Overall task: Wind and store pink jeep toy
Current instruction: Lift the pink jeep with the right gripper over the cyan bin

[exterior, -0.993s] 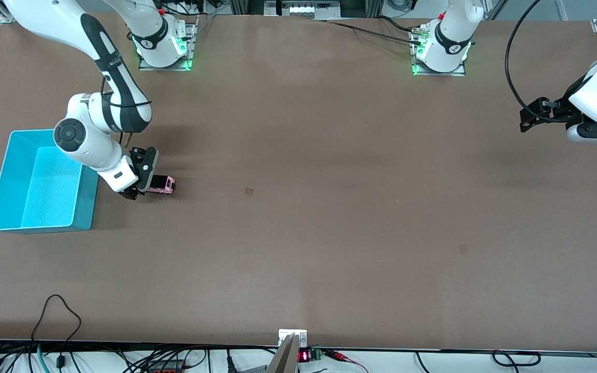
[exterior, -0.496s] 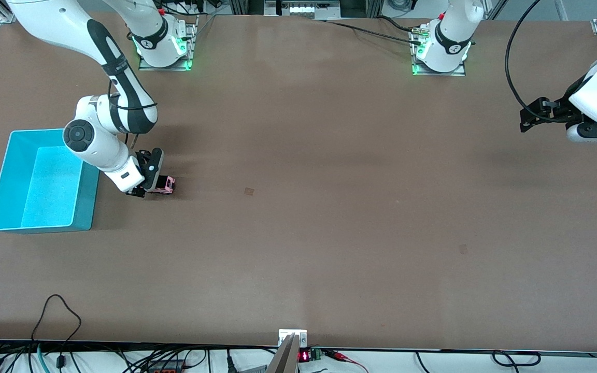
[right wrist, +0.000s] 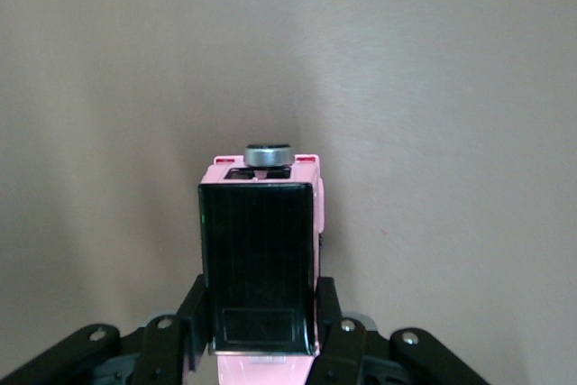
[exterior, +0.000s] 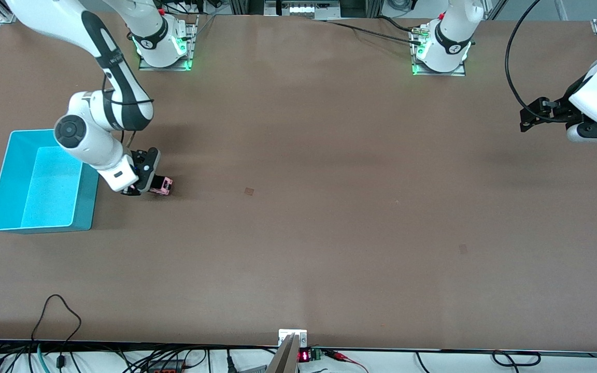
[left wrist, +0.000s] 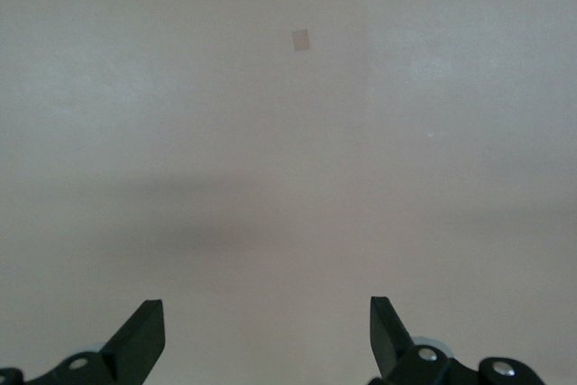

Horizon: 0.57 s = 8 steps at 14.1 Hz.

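The pink jeep toy (exterior: 162,185) rests on the brown table beside the turquoise bin (exterior: 5,178), toward the right arm's end. It is light pink with a black roof panel. My right gripper (exterior: 148,186) is shut on the jeep, its fingers pressed against both sides. In the right wrist view the jeep (right wrist: 261,268) sits between the black fingers (right wrist: 191,313), a spare wheel at its end. My left gripper (exterior: 529,115) is open and empty, waiting above the left arm's end of the table; its fingertips (left wrist: 144,335) stand wide apart.
The turquoise bin is open-topped and empty. A small square mark (exterior: 248,191) lies on the table near the middle. Cables run along the table edge nearest the front camera.
My right gripper has closed on the jeep. The left arm has not moved.
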{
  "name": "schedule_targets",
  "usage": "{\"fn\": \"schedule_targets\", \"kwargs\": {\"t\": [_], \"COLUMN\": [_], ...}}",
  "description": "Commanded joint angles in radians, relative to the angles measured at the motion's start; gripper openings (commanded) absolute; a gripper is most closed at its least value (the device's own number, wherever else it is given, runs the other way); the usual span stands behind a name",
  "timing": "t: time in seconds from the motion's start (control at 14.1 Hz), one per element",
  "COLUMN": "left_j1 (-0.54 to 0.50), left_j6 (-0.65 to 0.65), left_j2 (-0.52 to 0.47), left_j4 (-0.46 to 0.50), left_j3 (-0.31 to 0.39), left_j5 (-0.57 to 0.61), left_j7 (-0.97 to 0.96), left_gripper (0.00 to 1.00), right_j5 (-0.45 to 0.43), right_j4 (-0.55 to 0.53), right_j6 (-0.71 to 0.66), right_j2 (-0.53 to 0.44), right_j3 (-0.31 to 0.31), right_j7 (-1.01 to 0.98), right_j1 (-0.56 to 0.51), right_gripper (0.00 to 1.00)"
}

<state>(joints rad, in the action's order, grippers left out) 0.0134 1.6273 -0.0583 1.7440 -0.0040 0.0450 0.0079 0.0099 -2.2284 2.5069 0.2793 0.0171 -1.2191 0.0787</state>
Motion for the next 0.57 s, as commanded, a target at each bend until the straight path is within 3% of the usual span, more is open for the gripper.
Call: {"fn": "schedule_targets", "kwargs": {"t": [0.0,0.21,0.5], "left_j1": [0.005,0.005,0.005], "left_j6": [-0.011,-0.011,-0.011], "left_j2": [-0.006,-0.006,-0.006], "left_j4": [0.000,0.000,0.000], "left_j3": [0.009,0.009,0.009], "left_j5": [-0.014,-0.014,-0.014], "left_j7": [0.023,0.023,0.023], "left_gripper": [1.00,1.00,1.00], "right_j5": [0.015,-0.002,-0.013], "right_j4": [-0.004,0.001,0.073], "right_j6": [-0.094,-0.178,-0.285], "right_j2": [-0.123,-0.205,-0.230], "right_j3": [0.003,-0.006,-0.035], "right_j7": [0.163,0.405,0.600], "right_j1": [-0.003,-0.008,-0.080], "right_gripper": [0.00,0.00,0.00]}}
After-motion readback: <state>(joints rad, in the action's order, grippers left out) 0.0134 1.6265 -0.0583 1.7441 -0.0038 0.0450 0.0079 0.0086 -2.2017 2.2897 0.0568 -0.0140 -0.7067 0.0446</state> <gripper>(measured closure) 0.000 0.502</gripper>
